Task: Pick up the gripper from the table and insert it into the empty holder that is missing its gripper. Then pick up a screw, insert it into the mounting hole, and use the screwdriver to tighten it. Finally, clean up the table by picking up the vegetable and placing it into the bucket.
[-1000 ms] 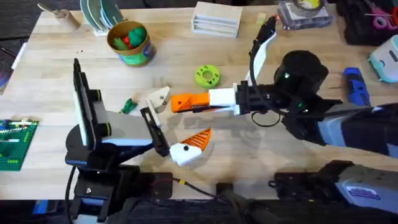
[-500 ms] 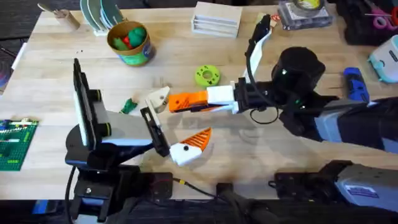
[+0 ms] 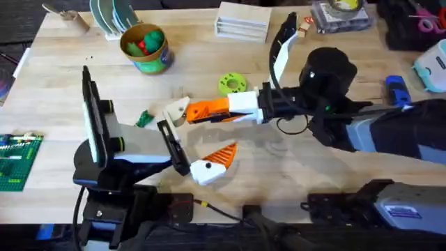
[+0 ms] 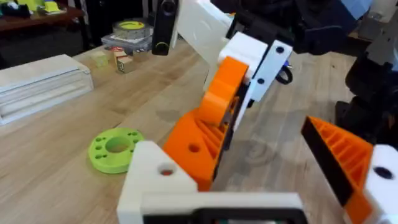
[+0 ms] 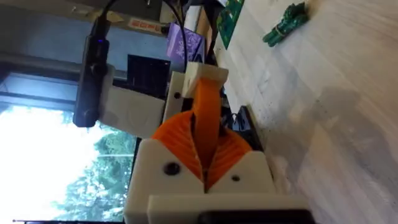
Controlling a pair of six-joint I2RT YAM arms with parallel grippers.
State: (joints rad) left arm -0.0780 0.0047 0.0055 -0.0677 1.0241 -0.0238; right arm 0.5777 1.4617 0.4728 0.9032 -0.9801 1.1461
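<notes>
The right gripper (image 3: pixel 198 111) is clamped on the gripper (image 3: pixel 202 110), a small orange ribbed wedge, its tip touching the holder (image 3: pixel 178 108), the bare white mount on the left gripper (image 3: pixel 195 139), whose two fingers stand wide apart near the table's (image 3: pixel 293 167) middle. The vegetable (image 3: pixel 144 118) lies just beside the holder, toward the left edge; the bucket (image 3: pixel 145 49) stands near the far edge.

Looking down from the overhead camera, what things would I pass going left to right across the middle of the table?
Green brick plate → the small green vegetable → the white holder → the orange gripper held by the right gripper → the lime-green disc → the blue screwdriver.
</notes>
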